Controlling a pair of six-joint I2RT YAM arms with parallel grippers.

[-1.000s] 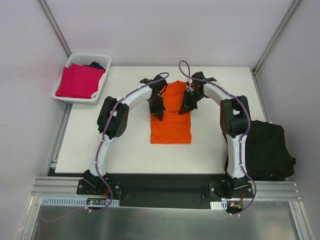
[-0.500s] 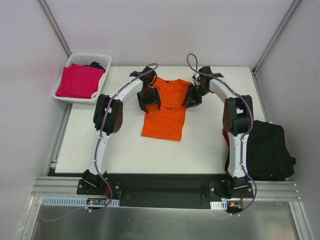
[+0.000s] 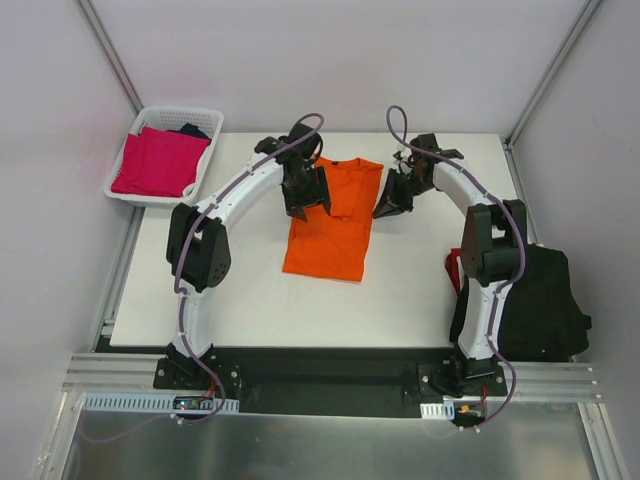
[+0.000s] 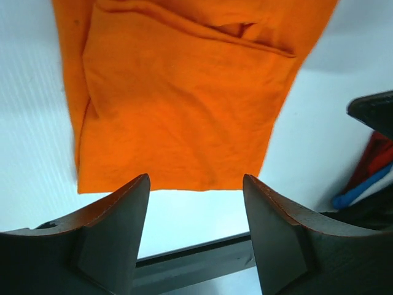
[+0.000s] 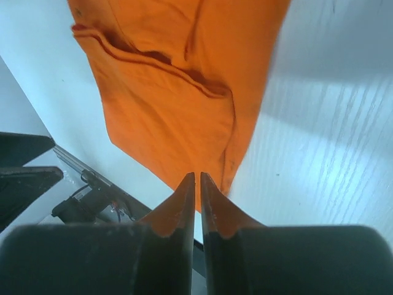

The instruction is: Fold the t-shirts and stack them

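The orange t-shirt (image 3: 328, 222) lies flat on the desk (image 3: 250, 290), mid-frame, with its sides folded in, so it looks ready for another fold. The left hand (image 3: 305, 192) hangs open over its top. The right hand (image 3: 390, 200) is pinched shut and empty, just beside it.

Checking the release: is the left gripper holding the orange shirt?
No, the left gripper stands open with nothing between its jaws; the orange shirt lies free.

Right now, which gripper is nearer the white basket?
Left. The left gripper is over the basket-side edge of the orange t-shirt; the right gripper sits beyond its opposite edge, farther from the basket.
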